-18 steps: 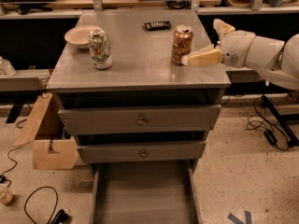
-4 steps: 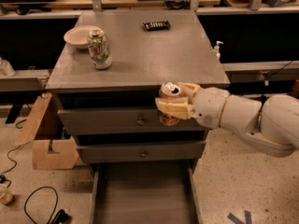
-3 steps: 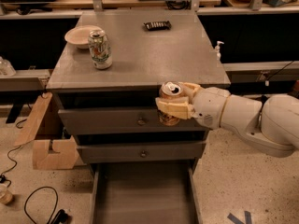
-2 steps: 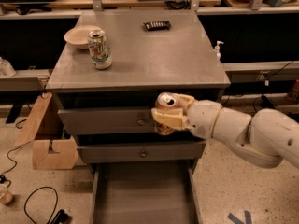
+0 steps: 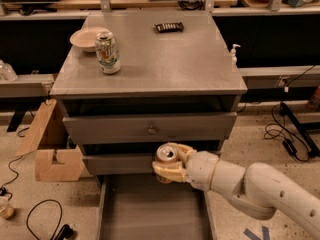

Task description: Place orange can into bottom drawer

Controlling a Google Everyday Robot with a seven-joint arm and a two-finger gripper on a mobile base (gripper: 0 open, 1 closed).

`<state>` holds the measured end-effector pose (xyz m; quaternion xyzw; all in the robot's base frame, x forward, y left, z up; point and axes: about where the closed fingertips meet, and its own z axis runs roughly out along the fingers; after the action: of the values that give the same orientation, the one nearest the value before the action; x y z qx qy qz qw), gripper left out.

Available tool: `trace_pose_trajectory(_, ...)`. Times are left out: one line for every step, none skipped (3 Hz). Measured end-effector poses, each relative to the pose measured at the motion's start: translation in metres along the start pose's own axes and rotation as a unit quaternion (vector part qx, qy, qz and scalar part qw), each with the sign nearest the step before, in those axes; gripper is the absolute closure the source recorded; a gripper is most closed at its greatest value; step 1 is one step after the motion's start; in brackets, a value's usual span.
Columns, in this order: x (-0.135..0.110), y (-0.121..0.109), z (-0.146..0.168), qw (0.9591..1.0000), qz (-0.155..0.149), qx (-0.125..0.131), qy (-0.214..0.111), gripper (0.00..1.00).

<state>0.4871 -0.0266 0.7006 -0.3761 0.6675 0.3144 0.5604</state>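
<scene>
My gripper (image 5: pixel 170 164) is shut on the orange can (image 5: pixel 166 154), whose silver top with pull tab shows between the cream fingers (image 5: pixel 172 173). The can is held upright in front of the middle drawer, just above the back end of the open bottom drawer (image 5: pixel 150 209). The bottom drawer is pulled out, a shallow grey tray with a bare floor. My white arm (image 5: pixel 260 191) reaches in from the lower right.
On the cabinet top (image 5: pixel 165 59) stand a white-green can (image 5: pixel 107 52), a white bowl (image 5: pixel 87 37) and a dark flat object (image 5: pixel 169 27). Two upper drawers with knobs (image 5: pixel 150 129) are closed. A cardboard piece (image 5: pixel 50 149) and cables (image 5: pixel 45 219) lie at left.
The gripper took the orange can off the cabinet top at the right and carried it down and left past the drawer fronts, now low over the open bottom drawer.
</scene>
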Motion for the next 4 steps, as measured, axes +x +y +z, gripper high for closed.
trace_pose_trajectory(0.053, 0.013, 0.012, 0.9997, -0.023, -0.009, -0.003, 1.0)
trace_pose_trajectory(0.118, 0.01, 0.029, 0.9997, -0.021, -0.011, -0.009, 1.0)
trace_pose_trajectory(0.159, 0.012, 0.036, 0.9994, 0.018, -0.025, 0.016, 1.0)
trace_pose_trajectory(0.165, 0.012, 0.036, 0.9992, 0.021, -0.026, 0.021, 1.0)
